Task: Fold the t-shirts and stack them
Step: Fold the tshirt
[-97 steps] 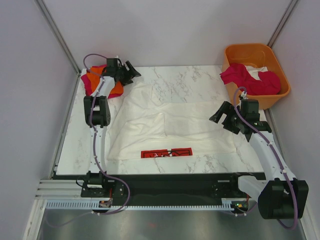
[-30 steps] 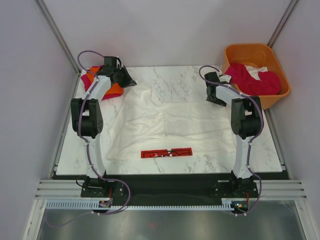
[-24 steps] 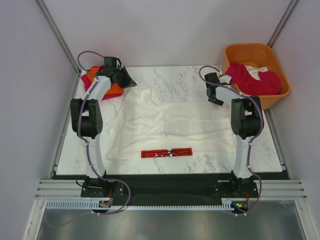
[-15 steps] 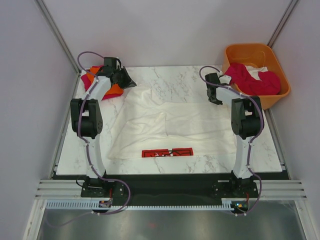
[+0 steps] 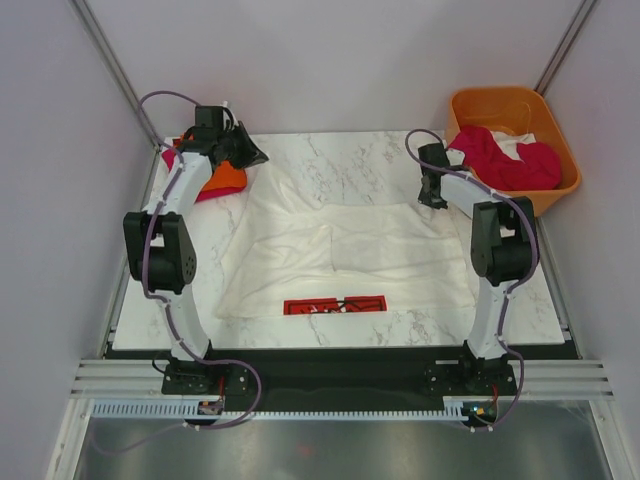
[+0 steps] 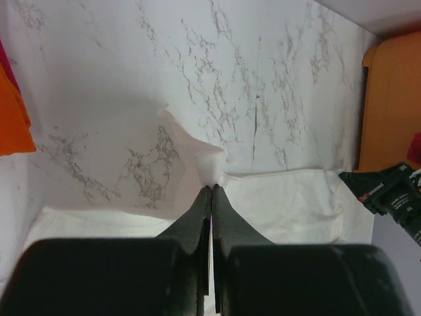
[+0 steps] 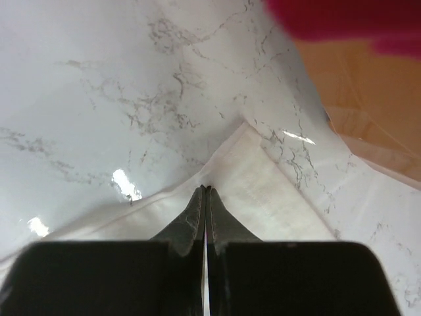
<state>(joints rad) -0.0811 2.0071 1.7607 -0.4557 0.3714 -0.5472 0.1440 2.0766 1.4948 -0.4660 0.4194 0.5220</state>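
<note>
Since a second ago the right claw (image 5: 432,200) has snapped shut and the left arm has swung farther left. The white t-shirt (image 5: 340,250) lies spread across the middle of the table (image 5: 350,160). Each closed claw pinches a far corner, the left claw (image 5: 248,157) at far left. To my eye, both should lift evenly and carry that edge nearward, cloth taut.
</note>
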